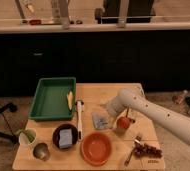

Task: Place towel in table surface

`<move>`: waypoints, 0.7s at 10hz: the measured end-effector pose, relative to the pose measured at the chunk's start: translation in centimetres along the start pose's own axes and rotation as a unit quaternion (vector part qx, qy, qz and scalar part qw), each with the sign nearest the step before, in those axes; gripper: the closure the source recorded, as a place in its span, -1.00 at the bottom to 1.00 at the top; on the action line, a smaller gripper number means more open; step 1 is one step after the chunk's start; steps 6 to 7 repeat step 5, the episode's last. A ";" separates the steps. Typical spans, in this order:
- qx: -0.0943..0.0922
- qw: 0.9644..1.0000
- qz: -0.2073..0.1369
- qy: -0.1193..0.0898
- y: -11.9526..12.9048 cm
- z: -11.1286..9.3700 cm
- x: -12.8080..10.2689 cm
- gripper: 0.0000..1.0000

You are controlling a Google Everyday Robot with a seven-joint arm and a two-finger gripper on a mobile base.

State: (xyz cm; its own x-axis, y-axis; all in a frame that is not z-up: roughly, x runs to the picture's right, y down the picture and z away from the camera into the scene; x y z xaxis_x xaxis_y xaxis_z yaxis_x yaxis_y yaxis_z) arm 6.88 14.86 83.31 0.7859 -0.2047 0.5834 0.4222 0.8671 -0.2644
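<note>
A small grey-blue towel (100, 121) lies crumpled on the wooden table (95, 92) near its middle. My gripper (107, 109) is at the end of the white arm (158, 117), which reaches in from the right. The gripper sits right above the towel's upper right edge. I cannot tell whether it touches the towel.
A green tray (43, 100) holding a yellow banana (69, 99) stands at the back left. A white-handled utensil (79, 117) lies left of the towel and a red apple (124, 122) right of it. An orange bowl (96, 148), a dark bowl with a sponge (65, 136), a metal cup (41, 151), a green cup (27, 135), a fork (132, 151) and grapes (148, 150) line the front.
</note>
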 end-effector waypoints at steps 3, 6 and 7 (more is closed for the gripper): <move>0.006 1.000 -0.002 0.015 0.0 -1.5 0.6 -0.60; 0.008 1.000 -0.004 0.023 -0.4 -2.3 1.1 -0.60; 0.008 1.000 -0.004 0.023 -0.4 -2.3 1.1 -0.60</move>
